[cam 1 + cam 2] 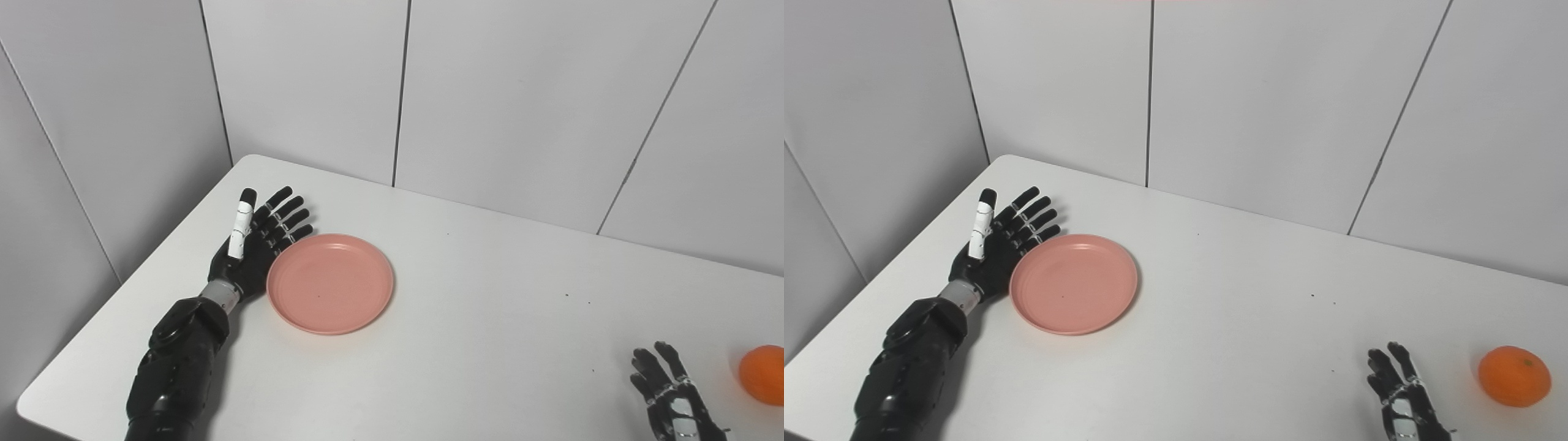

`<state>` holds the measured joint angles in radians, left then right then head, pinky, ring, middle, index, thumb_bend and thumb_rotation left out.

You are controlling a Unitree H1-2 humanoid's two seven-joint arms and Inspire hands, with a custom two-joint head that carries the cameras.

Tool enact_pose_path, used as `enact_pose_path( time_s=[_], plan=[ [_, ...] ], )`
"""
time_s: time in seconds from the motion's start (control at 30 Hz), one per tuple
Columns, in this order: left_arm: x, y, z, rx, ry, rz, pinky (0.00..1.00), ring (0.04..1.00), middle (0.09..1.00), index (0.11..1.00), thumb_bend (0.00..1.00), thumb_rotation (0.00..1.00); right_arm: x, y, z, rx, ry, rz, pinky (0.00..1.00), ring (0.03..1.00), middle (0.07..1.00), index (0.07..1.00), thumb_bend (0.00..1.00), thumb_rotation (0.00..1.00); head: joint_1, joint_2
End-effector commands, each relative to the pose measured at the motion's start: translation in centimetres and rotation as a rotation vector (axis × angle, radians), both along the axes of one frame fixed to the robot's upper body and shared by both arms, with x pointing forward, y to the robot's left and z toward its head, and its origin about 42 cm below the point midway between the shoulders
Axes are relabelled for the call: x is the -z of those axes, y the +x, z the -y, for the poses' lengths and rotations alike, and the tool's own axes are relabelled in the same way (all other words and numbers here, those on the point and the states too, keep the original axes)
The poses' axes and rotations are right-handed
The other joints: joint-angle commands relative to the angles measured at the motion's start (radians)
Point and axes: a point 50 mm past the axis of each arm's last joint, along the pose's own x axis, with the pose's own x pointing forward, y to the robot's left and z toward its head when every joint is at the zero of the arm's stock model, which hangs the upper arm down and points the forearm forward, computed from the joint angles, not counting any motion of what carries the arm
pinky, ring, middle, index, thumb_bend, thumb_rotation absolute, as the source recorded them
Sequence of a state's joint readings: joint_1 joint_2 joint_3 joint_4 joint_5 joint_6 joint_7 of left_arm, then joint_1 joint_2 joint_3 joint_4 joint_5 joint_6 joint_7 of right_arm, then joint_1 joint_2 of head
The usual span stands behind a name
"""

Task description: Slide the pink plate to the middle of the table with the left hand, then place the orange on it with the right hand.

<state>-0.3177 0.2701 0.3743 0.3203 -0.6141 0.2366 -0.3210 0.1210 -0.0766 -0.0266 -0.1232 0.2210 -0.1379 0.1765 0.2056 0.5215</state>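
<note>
Plate [331, 283] sits left on tabletop [490, 318], my left hand [257, 242] flat-open, empty, against its left rim. I'd push steady rightward, palm low. Right hand [1402, 398] open, empty, near orange [1514, 376].

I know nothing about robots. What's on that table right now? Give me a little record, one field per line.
surface: white table, white panelled wall behind
pink plate: empty, flat on the table, left of the middle
orange: on the table at the far right, not on the plate
left hand: open, fingers straight, flat against the plate's left rim
right hand: open, low at the near edge, left of the orange, apart from it
</note>
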Motion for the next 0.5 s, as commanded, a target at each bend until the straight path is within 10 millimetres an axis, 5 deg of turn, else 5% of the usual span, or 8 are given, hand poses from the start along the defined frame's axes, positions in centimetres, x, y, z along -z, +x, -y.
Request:
enact_pose_path(
  time_s=[0.0, 0.47],
  plan=[
    [0.5, -0.6, 0.2, -0.003, -0.012, -0.037, 0.82, 0.878, 0.867, 0.842, 0.91, 0.73, 3.0, -2.2, -0.7, 0.007, 0.046, -0.137, 0.93, 0.907, 0.863, 0.901, 0.76, 0.79, -0.002, 0.002],
    [0.8, -1.8, 2.8, -0.028, -0.041, -0.064, 0.83, 0.887, 0.866, 0.811, 0.89, 0.74, 2.8, -2.2, -0.9, 0.007, 0.04, -0.137, 0.93, 0.904, 0.862, 0.902, 0.76, 0.79, -0.008, 0.01]
  ],
)
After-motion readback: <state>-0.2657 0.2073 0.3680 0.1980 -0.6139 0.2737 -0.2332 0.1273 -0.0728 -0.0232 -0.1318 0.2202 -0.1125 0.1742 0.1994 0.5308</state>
